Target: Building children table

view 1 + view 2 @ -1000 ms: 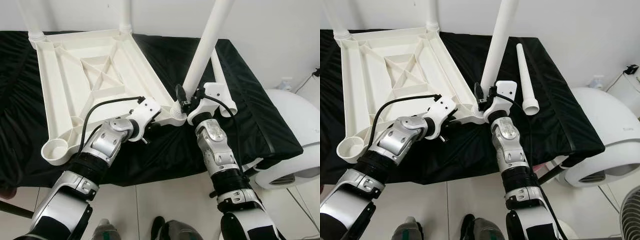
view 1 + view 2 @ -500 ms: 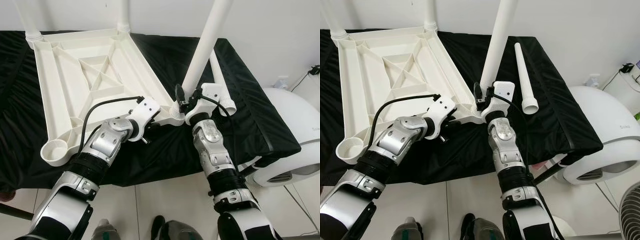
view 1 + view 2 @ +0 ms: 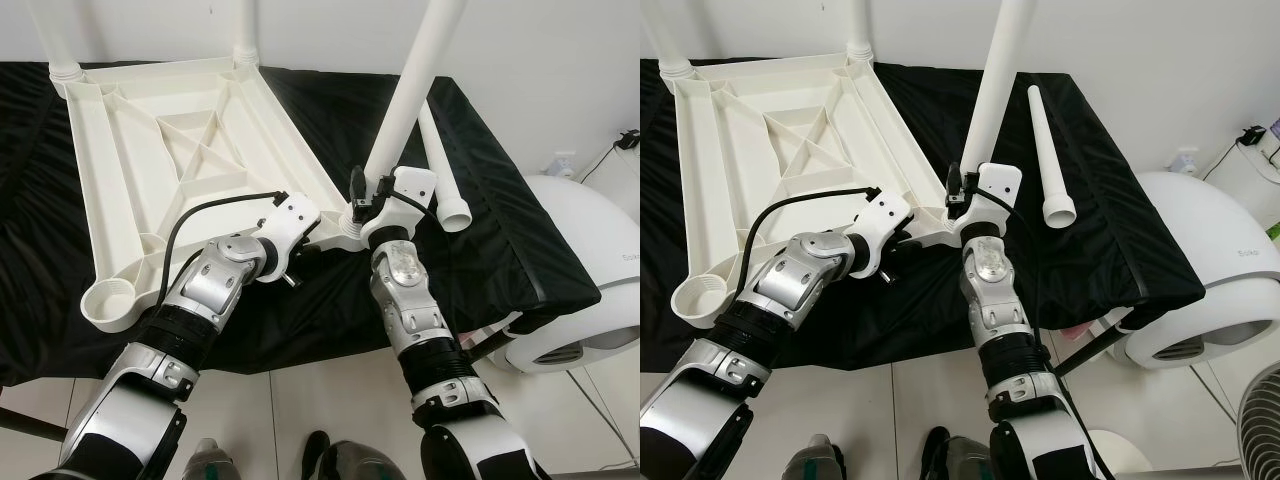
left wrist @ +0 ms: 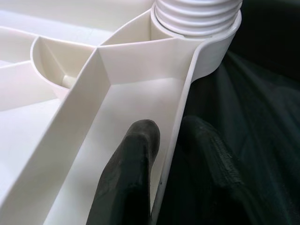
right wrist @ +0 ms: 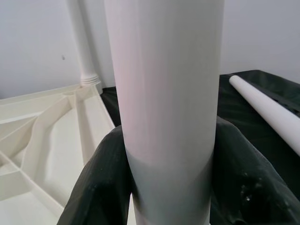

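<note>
Right tool (image 3: 366,203) clamped on leg (image 3: 405,95) mid-frame, left tool (image 4: 171,159) pinching tabletop (image 3: 170,160) rim; leg cross-threads if tilted.

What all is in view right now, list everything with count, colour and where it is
Table top: one, white, upside down on the black cloth.
Fitted legs: three, white, upright in corner sockets, two far, one near right.
Loose leg: one, white, lying on the cloth right of the table top.
Empty socket: one, white, near left corner.
Black cloth: one, covering the work surface.
Round appliance: one, white, on the floor at right.
Left gripper: one, black fingers, pinching the table top's rim.
Right gripper: one, black fingers, around the near right leg.
</note>
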Tool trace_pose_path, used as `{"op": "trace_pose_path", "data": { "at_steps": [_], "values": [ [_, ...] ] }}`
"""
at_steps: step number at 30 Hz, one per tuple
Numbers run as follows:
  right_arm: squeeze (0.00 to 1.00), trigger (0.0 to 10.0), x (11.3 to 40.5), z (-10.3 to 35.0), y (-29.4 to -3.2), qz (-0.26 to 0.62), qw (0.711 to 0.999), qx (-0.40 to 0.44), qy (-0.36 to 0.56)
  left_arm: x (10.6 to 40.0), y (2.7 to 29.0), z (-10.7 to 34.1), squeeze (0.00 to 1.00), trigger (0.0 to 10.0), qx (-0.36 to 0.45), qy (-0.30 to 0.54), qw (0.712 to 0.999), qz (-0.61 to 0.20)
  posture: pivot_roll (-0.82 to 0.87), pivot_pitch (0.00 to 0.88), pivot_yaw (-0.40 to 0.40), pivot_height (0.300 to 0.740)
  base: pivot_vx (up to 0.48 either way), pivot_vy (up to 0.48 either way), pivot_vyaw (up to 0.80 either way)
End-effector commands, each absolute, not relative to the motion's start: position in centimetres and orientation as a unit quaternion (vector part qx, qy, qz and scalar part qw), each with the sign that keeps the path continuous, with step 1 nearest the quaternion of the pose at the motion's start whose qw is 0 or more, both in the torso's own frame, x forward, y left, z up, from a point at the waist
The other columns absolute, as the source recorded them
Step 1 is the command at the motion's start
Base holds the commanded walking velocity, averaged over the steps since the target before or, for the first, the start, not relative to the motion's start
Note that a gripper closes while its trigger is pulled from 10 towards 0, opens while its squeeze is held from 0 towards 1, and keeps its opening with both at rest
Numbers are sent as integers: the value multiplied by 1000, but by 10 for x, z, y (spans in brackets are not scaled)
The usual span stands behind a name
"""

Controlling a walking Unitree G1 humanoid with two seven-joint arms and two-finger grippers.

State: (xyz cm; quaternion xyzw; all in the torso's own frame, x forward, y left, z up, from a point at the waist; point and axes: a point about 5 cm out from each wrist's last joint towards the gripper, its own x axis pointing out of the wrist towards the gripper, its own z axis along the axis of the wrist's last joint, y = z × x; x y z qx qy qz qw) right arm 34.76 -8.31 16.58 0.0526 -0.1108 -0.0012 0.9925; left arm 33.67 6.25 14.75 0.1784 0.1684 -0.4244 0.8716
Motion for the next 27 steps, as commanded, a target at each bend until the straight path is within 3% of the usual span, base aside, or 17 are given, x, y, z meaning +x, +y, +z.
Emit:
{"op": "trace_pose_path", "data": {
  "at_steps": [1, 17, 18, 19, 27],
  "values": [
    [0, 10000, 347, 127, -102, -63, 997, 44, -16, 330, 47, 161, 0, 10000, 180, 135, 856, -466, 51, 72, -98, 740, 0, 0, 0],
    [0, 10000, 353, 142, -70, -33, 997, 56, -33, 330, 48, 162, 0, 10000, 177, 136, 857, -464, 53, 79, -98, 740, 0, 0, 0],
    [349, 10000, 353, 142, -70, -29, 997, 54, -37, 330, 48, 162, 0, 10000, 176, 136, 857, -464, 52, 80, -99, 740, 0, 0, 0],
    [1000, 10000, 352, 143, -69, -17, 997, 61, -42, 330, 48, 162, 0, 10000, 176, 136, 858, -463, 52, 80, -99, 740, 0, 0, 0],
    [1000, 10000, 348, 145, -75, 6, 996, 55, -68, 331, 49, 162, 0, 10000, 175, 136, 859, -461, 51, 78, -100, 740, 0, 0, 0]
  ]
}}
